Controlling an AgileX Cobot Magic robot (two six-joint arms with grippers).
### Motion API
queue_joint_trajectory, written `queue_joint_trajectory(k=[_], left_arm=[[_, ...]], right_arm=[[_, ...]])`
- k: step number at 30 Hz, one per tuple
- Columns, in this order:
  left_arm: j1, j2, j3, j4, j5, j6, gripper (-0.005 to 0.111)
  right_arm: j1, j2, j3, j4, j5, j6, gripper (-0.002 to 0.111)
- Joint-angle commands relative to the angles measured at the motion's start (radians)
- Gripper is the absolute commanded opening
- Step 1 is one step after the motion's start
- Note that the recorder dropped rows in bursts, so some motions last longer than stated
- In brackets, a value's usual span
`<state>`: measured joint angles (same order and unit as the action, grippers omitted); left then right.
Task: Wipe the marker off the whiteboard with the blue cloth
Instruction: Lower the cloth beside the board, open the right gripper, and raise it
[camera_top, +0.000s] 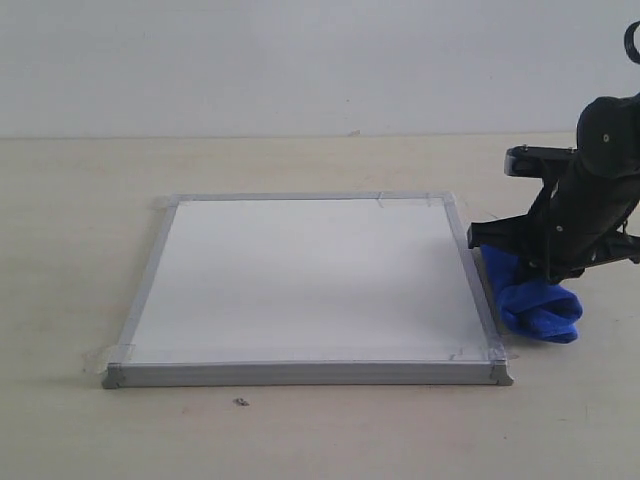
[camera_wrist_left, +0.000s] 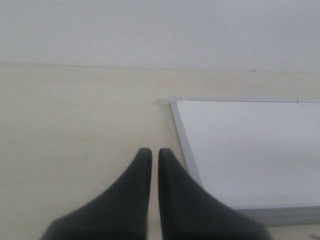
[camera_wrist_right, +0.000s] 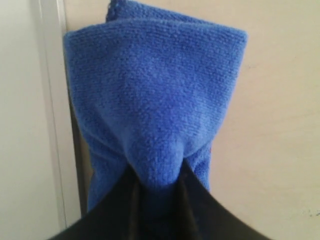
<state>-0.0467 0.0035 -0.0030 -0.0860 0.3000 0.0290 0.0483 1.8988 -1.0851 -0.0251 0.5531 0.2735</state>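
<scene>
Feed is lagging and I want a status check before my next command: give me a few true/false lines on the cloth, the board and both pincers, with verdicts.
1. The right pincer is shut on the blue cloth. True.
2. The blue cloth lies on the middle of the whiteboard. False: it hangs from the pincer beside the board's right frame, off the board.
3. A red line shows plainly on the whiteboard. False: its surface looks blank in the exterior view.
4. The left pincer holds nothing. True.
5. The left pincer is over the board's middle. False: it is held up, well away from the board.
</scene>
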Motion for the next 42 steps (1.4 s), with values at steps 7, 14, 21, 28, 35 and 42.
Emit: queue_joint_trajectory(k=[7, 14, 21, 28, 35, 42], left_arm=[[0.003, -0.003, 0.003, 0.001, -0.007, 0.002, 0.005], [0.003, -0.003, 0.003, 0.001, -0.007, 0.002, 0.005], [0.003, -0.003, 0.003, 0.001, -0.007, 0.002, 0.005], [0.003, -0.003, 0.003, 0.001, -0.007, 0.002, 0.005], [0.003, -0.003, 0.003, 0.001, -0.007, 0.002, 0.005], [0.003, -0.003, 0.003, 0.001, -0.007, 0.002, 0.005]], right_arm=[[0.010, -0.014, 0.002, 0.025, 0.000, -0.059, 0.000], [0.010, -0.014, 0.002, 0.041, -0.005, -0.098, 0.000], [0.010, -0.014, 0.002, 0.043, -0.005, -0.058, 0.000], [0.010, -0.014, 0.002, 0.043, -0.016, -0.043, 0.009], [0.010, -0.014, 0.002, 0.041, -0.012, -0.038, 0.063], [0.010, -0.024, -0.020, 0.018, 0.017, -0.039, 0.058]])
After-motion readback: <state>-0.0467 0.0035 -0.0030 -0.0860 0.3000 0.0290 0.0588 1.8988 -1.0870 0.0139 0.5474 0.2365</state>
